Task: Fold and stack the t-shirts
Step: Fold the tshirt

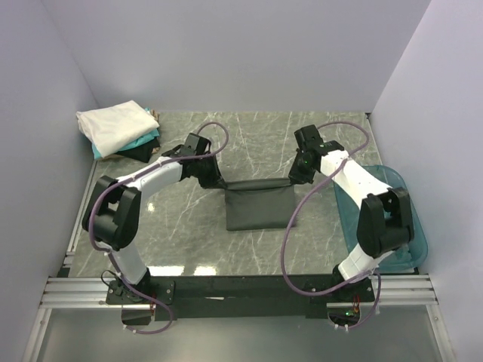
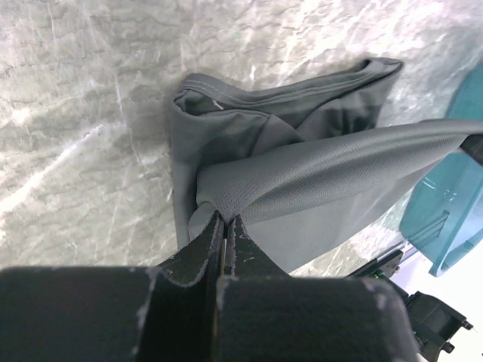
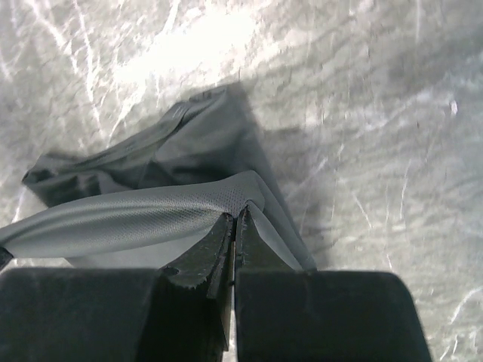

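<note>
Taut charcoal t-shirt, left gripper pinching one corner, right gripper pinching the other

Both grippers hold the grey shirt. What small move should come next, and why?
Probably carry both slightly farther from the arm bases, lower and open: left gripper and right gripper pinch one edge of the grey t-shirt, the lower layer reaches beyond it, so that finishes the fold.

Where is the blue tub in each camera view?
Top external: tub at the right side, mid-height.
Left wrist: at the right edge, past the grey shirt.
Right wrist: not in it.
Shared landmark: the grey shirt, centre in the top view, lower left in the right wrist view.
</note>
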Controlling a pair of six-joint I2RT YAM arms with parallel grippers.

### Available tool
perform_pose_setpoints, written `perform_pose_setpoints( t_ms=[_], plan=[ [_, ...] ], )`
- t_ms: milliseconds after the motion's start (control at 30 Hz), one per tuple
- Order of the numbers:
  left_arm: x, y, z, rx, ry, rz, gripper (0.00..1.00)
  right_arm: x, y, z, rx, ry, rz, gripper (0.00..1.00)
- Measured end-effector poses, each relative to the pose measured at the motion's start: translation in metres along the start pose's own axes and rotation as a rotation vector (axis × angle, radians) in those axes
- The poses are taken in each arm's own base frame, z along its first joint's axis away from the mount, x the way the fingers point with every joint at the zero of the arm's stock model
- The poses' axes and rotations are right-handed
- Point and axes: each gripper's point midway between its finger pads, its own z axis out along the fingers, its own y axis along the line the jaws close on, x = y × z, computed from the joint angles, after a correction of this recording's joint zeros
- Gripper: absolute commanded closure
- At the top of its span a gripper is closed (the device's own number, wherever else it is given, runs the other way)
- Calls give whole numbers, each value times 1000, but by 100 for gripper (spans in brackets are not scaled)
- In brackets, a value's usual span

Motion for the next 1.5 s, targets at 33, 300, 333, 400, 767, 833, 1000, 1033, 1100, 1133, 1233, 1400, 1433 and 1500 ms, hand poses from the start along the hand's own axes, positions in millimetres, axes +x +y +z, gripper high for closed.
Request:
perform_pose_setpoints(
  t_ms=[33, 300, 333, 400, 767, 833, 1000, 1033, 1100, 1133, 1233, 1400, 1433, 1500],
  plan=[
    [0, 2, 3, -4, 8, -3, 100, -1, 0, 4, 5, 8, -2, 100],
    [-6, 13, 14, -54, 28, -4, 33, -4, -4, 21, 41, 57, -35, 48],
    [-8, 17, 12, -71, 24, -10, 28, -7, -4, 21, 41, 54, -39, 46],
    [-13, 23, 10, -100, 8, -18, 18, -17, 0, 17, 31, 39, -48, 41],
    [-11, 23, -2, -60, -30, -17, 15, -19, 10, -1, -44, -6, -132, 40],
    [-4, 24, -3, -40, -19, -18, 15, 0, 11, 1, -53, 27, -162, 40],
    [14, 31, 3, -12, 19, -27, 14, 53, 31, 7, -97, 121, -267, 40],
    [17, 33, 4, -11, 26, -29, 14, 63, 38, 6, -111, 135, -290, 40],
    [25, 36, 5, -3, 40, -34, 14, 79, 54, 6, -149, 152, -327, 40],
    [29, 38, 6, -1, 47, -38, 14, 86, 61, 8, -162, 163, -345, 41],
    [36, 39, 4, 18, 53, -49, 13, 106, 69, 16, -170, 203, -381, 41],
    [40, 34, 5, 66, 50, -52, 13, 136, 62, 33, -146, 263, -406, 40],
    [41, 33, 6, 71, 51, -52, 13, 141, 59, 34, -141, 274, -407, 41],
    [41, 31, 7, 85, 47, -55, 13, 151, 52, 38, -135, 298, -404, 41]
  ],
)
